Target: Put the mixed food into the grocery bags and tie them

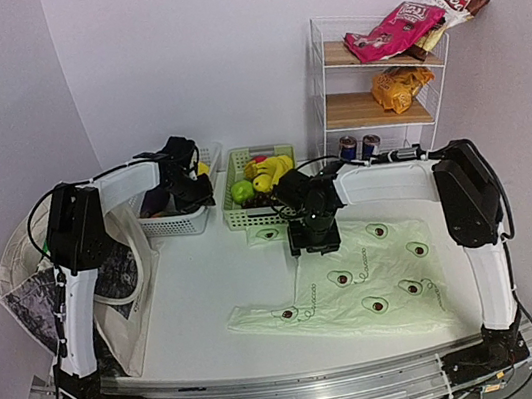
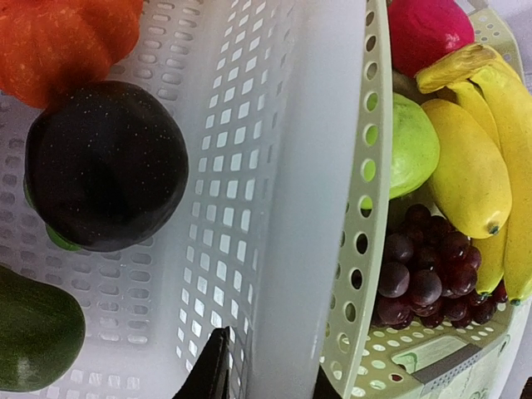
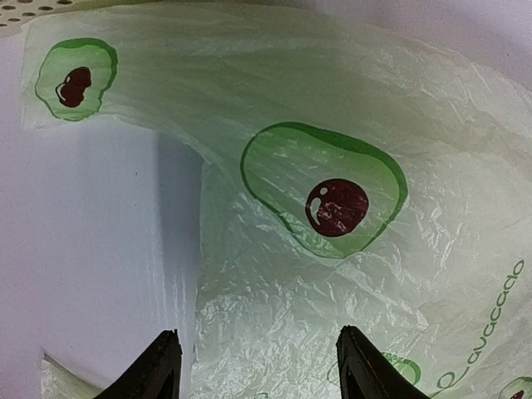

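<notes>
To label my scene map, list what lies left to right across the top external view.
canvas tote → white basket → green basket → wire shelf

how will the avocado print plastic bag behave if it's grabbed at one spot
Probably floppy: the plastic bag lies flat and crinkled, so it would likely drape from the right gripper. It looks thin and translucent, so likely very light. Pushed, the film may bunch rather than slide.

the white table (image 1: 209, 289) carries a pale-green avocado-print plastic bag (image 1: 380, 278) lying flat, a white basket (image 1: 181, 223) just beside a green basket (image 1: 239, 219), a wire rack (image 1: 318, 80) back right, and a canvas tote (image 1: 125, 303), seemingly half off the left edge.
</notes>
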Available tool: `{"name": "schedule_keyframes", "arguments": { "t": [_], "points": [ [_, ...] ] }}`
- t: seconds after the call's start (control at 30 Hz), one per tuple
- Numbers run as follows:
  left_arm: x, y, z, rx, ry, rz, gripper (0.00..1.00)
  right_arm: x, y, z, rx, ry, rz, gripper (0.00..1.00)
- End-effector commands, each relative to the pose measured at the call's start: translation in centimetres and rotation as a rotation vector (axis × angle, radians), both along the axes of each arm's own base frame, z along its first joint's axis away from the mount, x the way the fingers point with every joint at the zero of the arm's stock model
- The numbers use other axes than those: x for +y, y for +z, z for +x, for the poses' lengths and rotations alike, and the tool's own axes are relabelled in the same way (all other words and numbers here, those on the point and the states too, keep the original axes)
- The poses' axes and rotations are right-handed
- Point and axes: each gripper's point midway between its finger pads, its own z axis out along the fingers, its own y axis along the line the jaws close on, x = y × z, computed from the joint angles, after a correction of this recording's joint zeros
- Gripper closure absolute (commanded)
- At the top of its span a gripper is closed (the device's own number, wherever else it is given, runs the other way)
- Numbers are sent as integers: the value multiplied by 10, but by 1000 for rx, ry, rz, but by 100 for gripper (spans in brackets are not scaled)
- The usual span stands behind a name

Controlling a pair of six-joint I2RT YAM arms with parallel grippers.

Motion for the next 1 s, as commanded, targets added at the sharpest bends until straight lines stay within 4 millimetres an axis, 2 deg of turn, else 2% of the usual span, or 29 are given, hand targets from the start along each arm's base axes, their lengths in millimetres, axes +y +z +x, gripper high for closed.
{"name": "schedule_keyframes", "arguments": {
  "t": [0.0,0.13,0.3,0.37,0.43,0.5,0.63,0.8,0.97],
  "points": [
    [-61,-27,-22,230,-45,-342,92,4,-1,10,-13,5,-15,40],
    [-64,-33,-17,236,-27,-362,94,11,-5,14,-9,18,-11,40],
    [-69,-31,-11,221,-22,-378,94,12,-10,17,-8,26,-20,44],
    [-69,-30,-10,217,-20,-378,94,11,-11,17,-10,27,-28,54],
    [-70,-30,-10,214,-20,-376,94,11,-9,18,-15,32,-30,69],
    [-67,-28,-10,210,-22,-364,86,11,-7,18,-21,40,-31,83],
    [-58,-15,-12,177,-31,-328,66,9,1,19,-35,50,-37,99],
    [-43,10,-14,114,-35,-279,51,6,15,21,-69,61,-40,100],
    [-31,28,-6,62,-29,-230,51,17,52,22,-104,84,45,100]
  ]
}}
